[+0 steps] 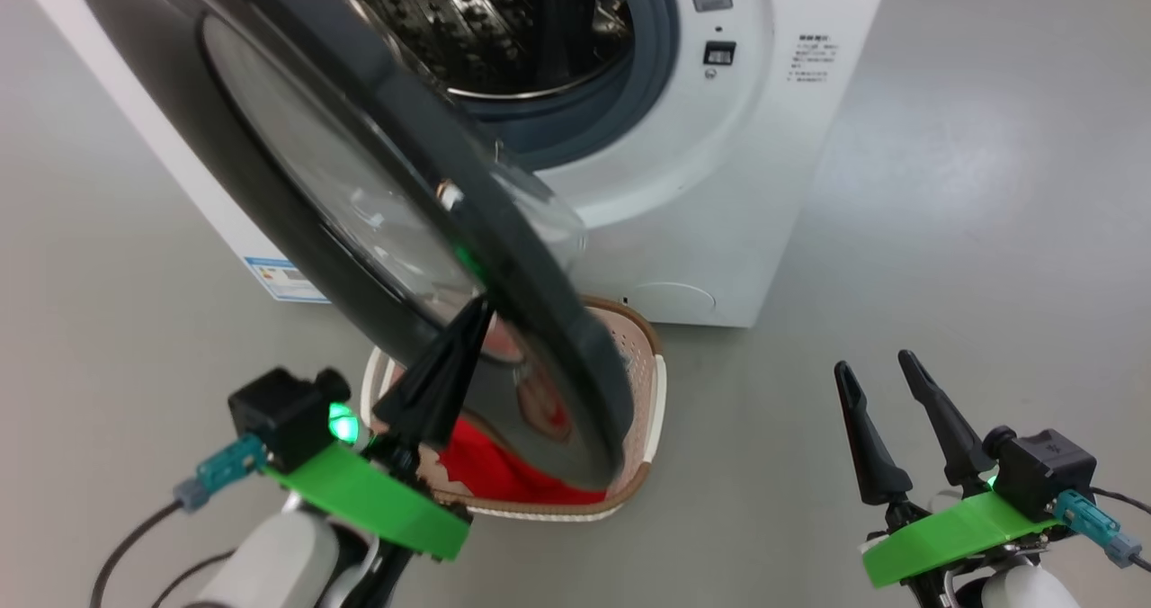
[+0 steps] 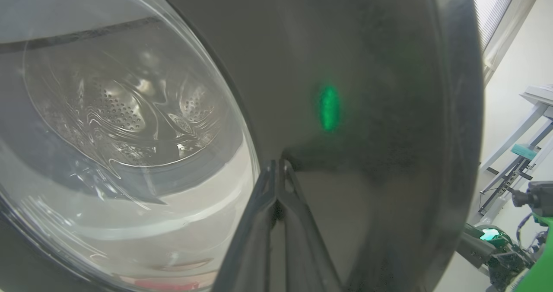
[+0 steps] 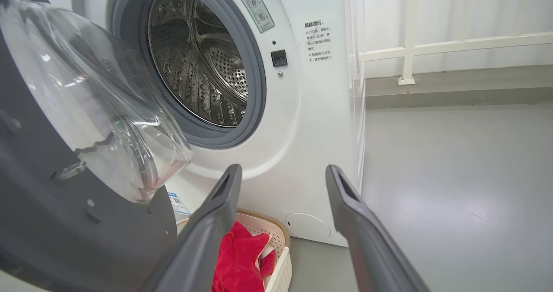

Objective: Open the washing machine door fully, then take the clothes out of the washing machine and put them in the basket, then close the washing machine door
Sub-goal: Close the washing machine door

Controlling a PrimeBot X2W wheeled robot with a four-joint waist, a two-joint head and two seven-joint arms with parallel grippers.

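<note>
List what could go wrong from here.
The left gripper, jaws shut, seems to press only its tips on the glossy rim of the washing machine door; they might skid off. The basket holding the clothes sits right beneath the door, so a slip could knock it.

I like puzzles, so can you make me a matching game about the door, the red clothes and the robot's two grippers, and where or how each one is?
1. door
2. red clothes
3. left gripper
4. right gripper

A. fingers apart, holding nothing
B. in the basket
C. standing open
D. shut, tip at the door

Pairs: 1-C, 2-B, 3-D, 4-A
</note>
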